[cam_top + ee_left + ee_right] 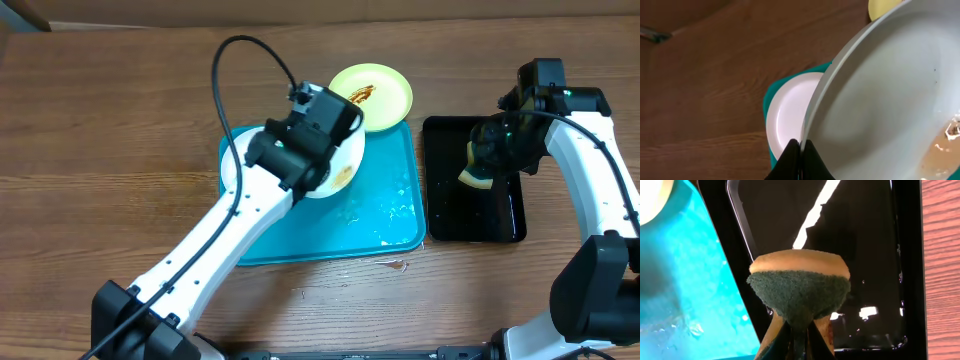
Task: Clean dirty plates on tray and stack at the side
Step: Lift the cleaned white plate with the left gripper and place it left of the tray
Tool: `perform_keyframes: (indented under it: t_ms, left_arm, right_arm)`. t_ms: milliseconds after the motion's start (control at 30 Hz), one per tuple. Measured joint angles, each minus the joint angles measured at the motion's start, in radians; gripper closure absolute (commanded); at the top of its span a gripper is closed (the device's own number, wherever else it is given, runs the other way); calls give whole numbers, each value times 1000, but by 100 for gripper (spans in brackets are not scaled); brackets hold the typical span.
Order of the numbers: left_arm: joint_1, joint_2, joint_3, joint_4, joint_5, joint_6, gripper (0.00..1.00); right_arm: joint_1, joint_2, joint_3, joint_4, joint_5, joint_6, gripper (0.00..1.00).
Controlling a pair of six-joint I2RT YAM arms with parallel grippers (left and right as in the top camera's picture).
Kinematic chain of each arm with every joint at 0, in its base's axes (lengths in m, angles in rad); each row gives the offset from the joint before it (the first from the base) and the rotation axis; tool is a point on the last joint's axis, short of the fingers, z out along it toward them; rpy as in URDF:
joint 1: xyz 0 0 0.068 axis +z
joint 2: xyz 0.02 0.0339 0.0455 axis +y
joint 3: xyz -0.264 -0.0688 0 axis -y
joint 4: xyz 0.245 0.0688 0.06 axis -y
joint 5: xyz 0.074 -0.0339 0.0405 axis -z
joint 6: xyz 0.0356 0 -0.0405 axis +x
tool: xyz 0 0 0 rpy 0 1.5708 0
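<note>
Above the tray, the left gripper clamps the rim of a tilted, sauce-smeared white plate, while right of the tray the right gripper clamps a sponge over the black tray.

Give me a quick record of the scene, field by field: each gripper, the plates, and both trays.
left gripper: shut on the rim of a white plate, tilted, brown smear on it
right gripper: shut on a sponge, over the black tray
second white plate: lying on the blue tray
yellow-green plate: at the blue tray's far edge, brown smear on it
</note>
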Motion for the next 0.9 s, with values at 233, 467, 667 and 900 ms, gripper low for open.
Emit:
perform_keyframes:
  t_ms: [233,467,667,900]
  left_arm:
    - [-104,79,2,88,-186,64,96]
    - [-183,130,2,133,-397,85,96]
    - [-215,130,2,140,-508,90,96]
    - [-252,130,2,143,-525,98,96]
  right_arm:
    - [0,0,0,0,0,-7,96]
    - [0,0,0,0,0,-7,96]
    - [0,0,0,-1,0,-7,96]
    - [0,0,0,0,0,-7,96]
